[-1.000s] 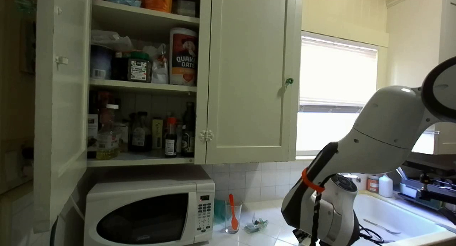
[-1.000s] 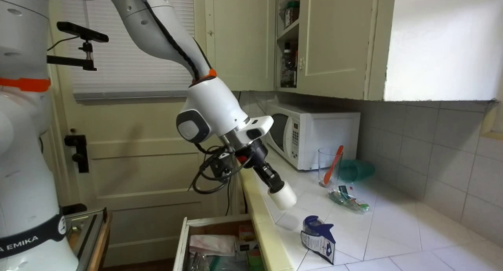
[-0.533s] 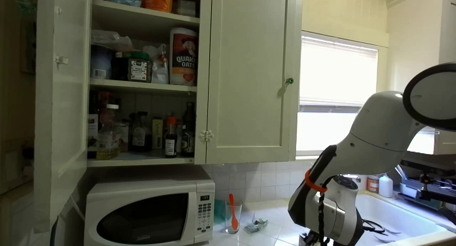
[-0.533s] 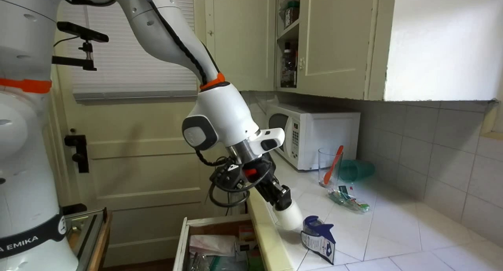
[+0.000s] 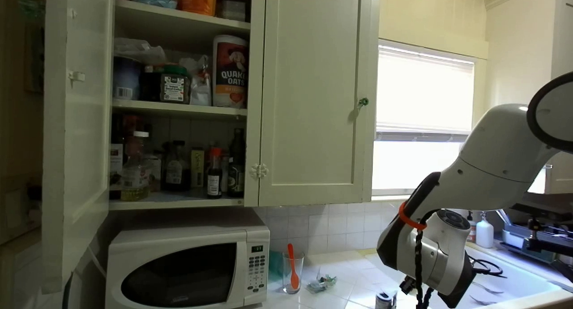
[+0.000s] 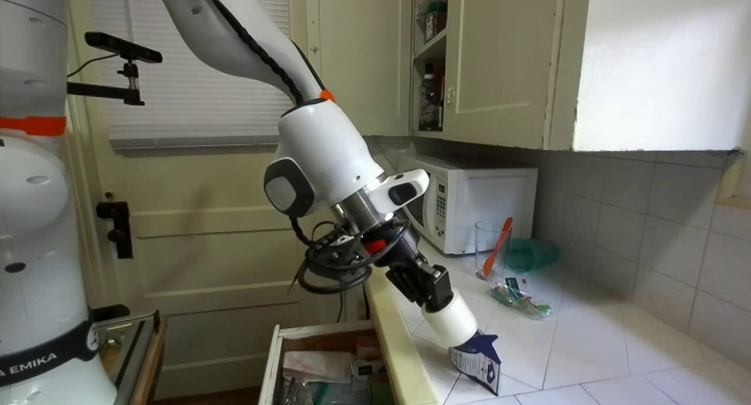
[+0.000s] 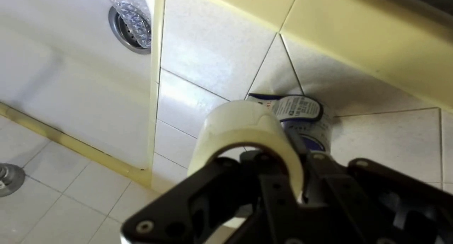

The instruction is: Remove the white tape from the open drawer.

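Gripper [image 7: 282, 151] clamped on wall of wht tape [image 7: 242, 118], 1 finger [image 7: 263, 161] inside ring, over tiled counter [image 7: 216, 35] btwn edge at sink [image 7: 106, 106] & yellow edge [image 7: 339, 35]. Blue/wht pkg [image 7: 298, 108] nr yellow edge, partly hidden behind tape. In sink, clear bottle [image 7: 133, 19] partly covers drain [image 7: 119, 29].

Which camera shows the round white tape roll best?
The wrist view: the round white tape roll looks biggest there and its hole shows, though black gripper fingers cover part. An exterior view shows the roll smaller, from outside; in an exterior view with the white sink, it doesn't show.
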Robot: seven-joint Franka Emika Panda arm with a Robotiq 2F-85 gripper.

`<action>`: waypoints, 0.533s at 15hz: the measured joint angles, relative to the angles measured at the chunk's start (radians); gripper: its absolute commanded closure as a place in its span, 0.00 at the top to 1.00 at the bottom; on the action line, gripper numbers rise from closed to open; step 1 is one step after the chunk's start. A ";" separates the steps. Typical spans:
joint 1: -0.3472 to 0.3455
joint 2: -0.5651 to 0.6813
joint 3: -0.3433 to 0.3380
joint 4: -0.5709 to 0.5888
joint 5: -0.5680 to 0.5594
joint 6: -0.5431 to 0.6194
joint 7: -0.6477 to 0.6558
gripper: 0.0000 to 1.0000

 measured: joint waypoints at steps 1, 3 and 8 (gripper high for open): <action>0.000 0.003 0.002 0.000 0.000 0.000 0.000 0.04; 0.002 0.012 0.008 0.000 0.000 0.000 0.001 0.04; -0.014 -0.002 -0.042 0.046 -0.117 -0.076 -0.107 0.04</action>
